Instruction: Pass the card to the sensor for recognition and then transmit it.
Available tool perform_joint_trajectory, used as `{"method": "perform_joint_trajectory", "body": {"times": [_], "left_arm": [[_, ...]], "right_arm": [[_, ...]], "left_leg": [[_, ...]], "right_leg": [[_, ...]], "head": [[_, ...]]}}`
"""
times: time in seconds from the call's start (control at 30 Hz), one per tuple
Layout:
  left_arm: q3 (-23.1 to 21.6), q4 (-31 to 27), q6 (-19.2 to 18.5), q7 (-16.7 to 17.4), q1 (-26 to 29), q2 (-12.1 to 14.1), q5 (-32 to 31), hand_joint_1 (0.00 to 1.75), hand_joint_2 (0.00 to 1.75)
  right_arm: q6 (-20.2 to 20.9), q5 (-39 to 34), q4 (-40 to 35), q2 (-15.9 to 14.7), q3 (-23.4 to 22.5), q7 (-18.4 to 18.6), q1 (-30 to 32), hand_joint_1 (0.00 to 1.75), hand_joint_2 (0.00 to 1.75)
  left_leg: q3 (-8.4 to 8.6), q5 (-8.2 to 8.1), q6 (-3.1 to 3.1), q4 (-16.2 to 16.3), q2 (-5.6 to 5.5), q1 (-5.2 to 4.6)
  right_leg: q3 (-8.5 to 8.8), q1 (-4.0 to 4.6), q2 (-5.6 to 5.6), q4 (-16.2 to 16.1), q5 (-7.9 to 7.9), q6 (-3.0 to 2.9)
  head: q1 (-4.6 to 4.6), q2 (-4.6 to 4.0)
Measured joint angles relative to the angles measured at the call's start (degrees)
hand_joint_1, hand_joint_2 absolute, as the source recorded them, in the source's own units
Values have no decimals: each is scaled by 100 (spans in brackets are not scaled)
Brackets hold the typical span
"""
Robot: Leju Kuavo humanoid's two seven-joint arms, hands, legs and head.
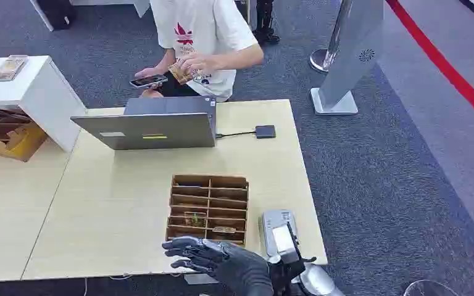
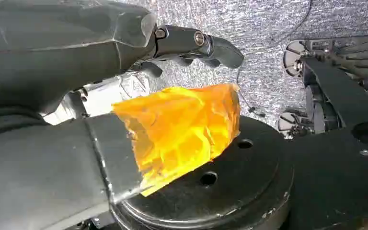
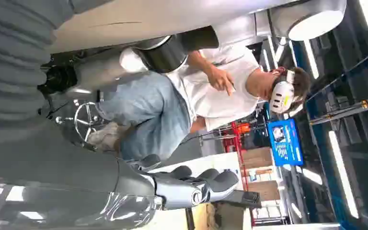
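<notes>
Right hand (image 1: pixel 222 259) empty, by organizer (image 1: pixel 208 209) (head view)

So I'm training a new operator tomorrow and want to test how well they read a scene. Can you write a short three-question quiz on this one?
1. True or false: the laptop is closed flat on the table.
2. Which robot hand hovers at the near edge of the wooden card box? A) left B) right
3. Fill in: a cable joins the laptop to a small black ___.

Key:
1. False; it stands open, its back to the robot.
2. B, the right hand, holding nothing, fingers spread. The left hand hangs low by the robot's body.
3. Sensor (card reader).
</notes>
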Motion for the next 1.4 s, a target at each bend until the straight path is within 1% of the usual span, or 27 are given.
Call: {"method": "perform_joint_trajectory", "body": {"times": [0.13,0.17,0.23,0.27,0.4,0.5,0.53,0.63,0.7,0.77,0.83,0.9,1.0,1.1,1.2,1.33,1.4], "left_arm": [[0,0,18,2,1,-2,31,0,0],[0,0,20,2,3,-2,44,0,0],[2,2,46,13,8,-4,98,0,0],[2,9,68,15,14,-7,129,0,0],[2,11,114,13,58,-20,229,0,0],[2,15,157,11,67,-39,273,0,0],[2,15,162,11,67,-46,275,0,0],[2,17,177,11,67,-59,293,0,0],[2,20,181,11,67,-63,302,0,0],[2,20,186,11,67,-66,302,0,0],[2,20,190,11,66,-66,295,0,0],[0,20,190,22,65,-63,275,0,0],[-24,20,184,81,61,-63,199,0,0],[-116,20,151,133,42,-55,96,0,0],[-199,20,120,182,29,-37,-5,0,0],[-335,20,68,203,5,0,-112,0,0],[-406,20,48,229,-13,11,-159,0,0]], "right_arm": [[-290,342,-17,-7,-18,37,-1,0,175],[-444,525,-35,-9,-31,52,-1,0,175],[-895,1002,-72,-9,-46,61,-17,0,175],[-1188,1275,-105,-9,-48,77,-42,0,175],[-2082,2097,-301,11,-50,83,-199,0,175],[-2786,3008,-476,68,-59,48,-340,0,175],[-2872,3119,-516,88,-59,48,-383,0,175],[-2968,3267,-616,131,-61,50,-449,0,175],[-3203,3603,-662,151,-61,28,-460,0,175],[-3700,4264,-728,186,-61,-9,-492,0,175],[-4357,5135,-837,271,-59,39,-558,0,175],[-4792,5788,-920,350,-46,96,-626,0,175],[-5605,6972,-949,459,22,279,-771,0,175],[-6169,7979,-850,564,105,527,-1021,0,175],[-6461,8615,-598,667,149,700,-1302,0,175],[-6627,9157,-146,772,164,835,-1643,0,175],[-6644,9428,104,815,170,911,-1796,0,175]], "left_leg": [[0,0,0,0,0,0],[0,0,0,0,0,0],[-1,0,0,0,0,0],[-1,0,0,0,0,0],[-1,0,0,0,0,0],[-1,1,0,0,0,0],[0,1,0,0,0,0],[-1,0,0,0,0,0],[-2,0,0,0,-1,0],[-2,0,0,0,-1,0],[-1,0,0,0,0,0],[-1,0,0,0,0,0],[-1,1,0,0,1,0],[-1,2,-1,0,1,0],[1,2,-1,0,1,0],[0,4,0,0,-1,0],[0,4,0,0,-1,0]], "right_leg": [[0,0,0,0,0,0],[0,0,0,0,0,0],[0,0,0,0,0,0],[0,0,0,0,0,0],[1,0,0,0,0,0],[1,0,-1,0,1,0],[1,0,0,0,1,0],[1,0,-1,0,1,0],[1,0,-1,0,0,0],[0,0,0,0,0,0],[0,0,0,0,0,0],[0,0,0,1,0,0],[0,0,1,1,0,0],[1,0,1,1,1,0],[1,0,2,1,1,0],[1,0,0,2,1,0],[1,0,0,2,1,0]], "head": [[0,0],[-2,0],[0,0],[-2,0],[0,0],[0,0],[0,0],[0,0],[-2,0],[0,0],[-2,0],[0,0],[-2,0],[0,0],[0,0],[-2,0],[0,0]]}}
